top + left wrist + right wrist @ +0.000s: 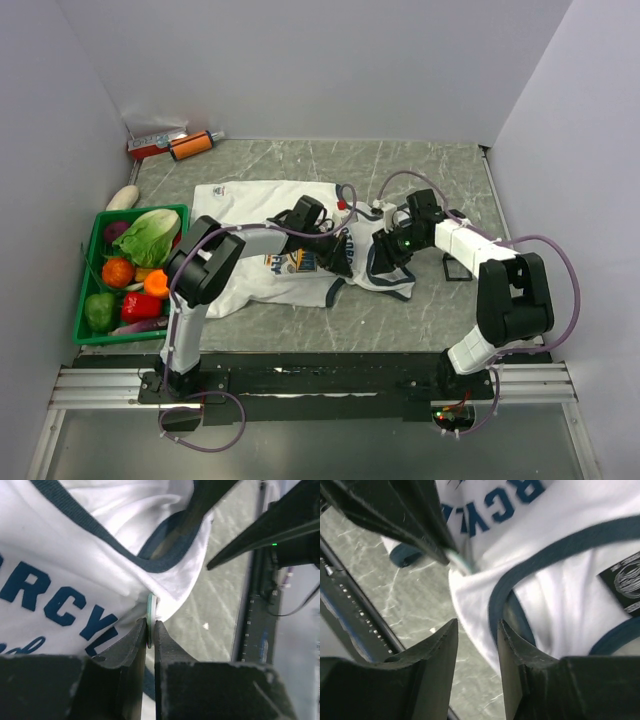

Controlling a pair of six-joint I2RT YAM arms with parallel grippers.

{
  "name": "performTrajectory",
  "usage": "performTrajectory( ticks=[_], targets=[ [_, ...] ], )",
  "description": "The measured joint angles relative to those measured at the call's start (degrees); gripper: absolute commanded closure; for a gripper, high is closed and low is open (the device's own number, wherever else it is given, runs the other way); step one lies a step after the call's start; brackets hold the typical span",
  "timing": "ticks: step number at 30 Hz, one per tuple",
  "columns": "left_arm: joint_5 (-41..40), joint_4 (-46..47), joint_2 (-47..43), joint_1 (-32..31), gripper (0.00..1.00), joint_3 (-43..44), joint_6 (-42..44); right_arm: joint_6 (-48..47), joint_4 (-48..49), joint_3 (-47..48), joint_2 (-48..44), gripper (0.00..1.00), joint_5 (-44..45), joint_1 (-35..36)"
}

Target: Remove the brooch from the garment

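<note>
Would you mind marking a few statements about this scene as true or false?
1. The left gripper is shut on the brooch, a thin disc at the edge of the garment. True.
2. The right gripper is clamped on the garment. False: its jaws stand open, holding nothing.
3. The green basket sits on the right arm's side. False: it is on the left arm's side.
4. The garment has navy trim. True.

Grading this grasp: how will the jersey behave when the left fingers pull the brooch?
Probably floppy: the jersey hangs in soft folds beside the brooch. Likely light; its thin cloth is gathered toward the left fingers, so it may lift along.
</note>
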Motion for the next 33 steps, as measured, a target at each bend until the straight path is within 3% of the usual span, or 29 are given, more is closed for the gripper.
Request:
performTrajectory(
  ticks=[9, 14, 21, 22, 25, 26, 29, 33],
  targets=[
    [5.5, 3.2, 1.7, 1.9, 0.99, 0.0, -4.1, -0.5, 4.6, -1.0, 0.0, 0.46, 0.5, 3.1],
    [6.3, 3.7, 2.3, 2.1, 0.99, 0.0, -5.5, -0.2, 5.0, -1.7, 0.2, 0.39, 0.3, 4.8],
    [5.9, 6.2, 2.3, 2.5, 0.99, -0.2, -8.4, 0.7, 5.3, -2.0, 0.7, 0.36, 1.9, 7.0],
    [5.6, 6.3, 2.3, 2.6, 0.99, -0.3, -8.7, 1.0, 5.3, -2.0, 1.0, 0.38, 2.2, 7.4],
    [3.1, 5.9, 2.3, 2.7, 0.99, -0.3, -9.6, 1.5, 5.1, -2.0, 2.1, 0.61, 3.6, 8.6],
    [1.6, 5.5, 2.2, 2.7, 0.99, -0.2, -9.9, 1.8, 5.0, -2.0, 2.5, 0.73, 4.2, 8.9],
    [-3.8, 1.5, 1.6, 2.6, 0.99, 0.6, -10.3, 2.9, 2.8, -0.8, 4.7, 0.86, 5.3, 9.4],
    [-9.8, -1.0, -1.3, 1.9, 0.99, 1.0, -10.3, 5.0, -0.7, 4.0, 8.8, 0.91, 3.8, 9.5]
  ],
)
